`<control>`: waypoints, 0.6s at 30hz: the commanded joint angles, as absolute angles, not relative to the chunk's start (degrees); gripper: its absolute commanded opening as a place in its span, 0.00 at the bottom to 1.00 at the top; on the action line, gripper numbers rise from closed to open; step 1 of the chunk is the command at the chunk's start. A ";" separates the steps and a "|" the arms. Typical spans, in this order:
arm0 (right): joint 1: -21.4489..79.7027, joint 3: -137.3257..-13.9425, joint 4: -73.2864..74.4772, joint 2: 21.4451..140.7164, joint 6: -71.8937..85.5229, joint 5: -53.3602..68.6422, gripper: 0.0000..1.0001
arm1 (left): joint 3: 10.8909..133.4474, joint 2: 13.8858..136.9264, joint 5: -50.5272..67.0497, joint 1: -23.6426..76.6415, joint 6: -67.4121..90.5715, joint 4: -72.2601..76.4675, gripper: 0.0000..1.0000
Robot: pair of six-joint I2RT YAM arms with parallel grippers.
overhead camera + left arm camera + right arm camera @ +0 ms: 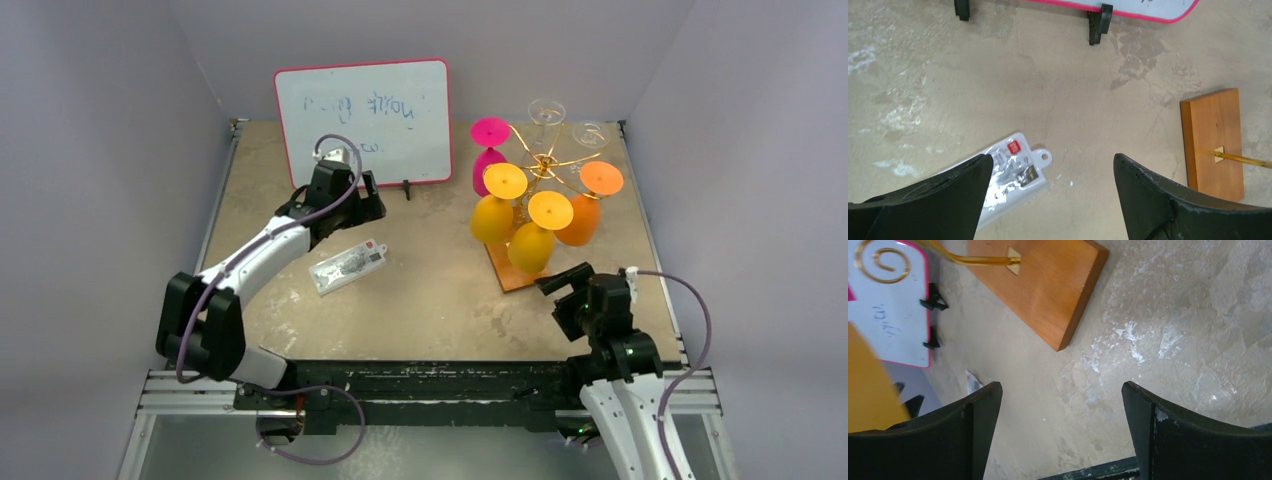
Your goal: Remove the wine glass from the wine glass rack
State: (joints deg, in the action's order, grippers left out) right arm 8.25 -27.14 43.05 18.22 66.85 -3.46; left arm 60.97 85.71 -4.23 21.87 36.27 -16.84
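Right gripper [1060, 390]: jaws wide, empty, hovering just short of the wooden base [1048, 285] of the wine glass rack [543, 160]. Left gripper [1052, 160]: also wide and empty, above a plastic packet [348, 265], well apart from the rack. Farther back, six glasses hang from the rack; the nearest is a yellow wine glass [533, 245]. You've lifted nothing yet: approach, grasp and unhooking all remain.

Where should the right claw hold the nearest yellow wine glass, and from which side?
Probably the bowl of the nearest yellow wine glass, approached from the near side by the right claw. It hangs upside down, foot caught in the wine glass rack, so the bowl hangs free, facing that claw.
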 commanded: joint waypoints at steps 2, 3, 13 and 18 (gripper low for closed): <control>8.36 -22.37 32.91 24.20 66.95 -1.16 0.93 | 55.61 75.90 -4.58 21.76 36.43 -16.10 0.91; 8.35 -21.71 31.63 24.90 67.44 -1.02 0.93 | 54.39 74.38 -5.03 21.73 36.44 -16.61 0.91; 8.35 -12.49 14.66 28.39 74.96 2.18 0.86 | 49.37 58.75 -4.92 21.84 39.23 -23.40 0.91; 8.35 -8.60 6.78 30.79 76.91 2.29 0.82 | 46.52 50.49 -6.71 21.74 38.93 -26.36 0.95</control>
State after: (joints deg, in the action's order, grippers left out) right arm 8.25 -10.44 16.56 28.88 73.71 1.32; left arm 47.46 55.16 -5.72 21.87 38.41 -23.92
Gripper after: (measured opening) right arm 0.830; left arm 0.938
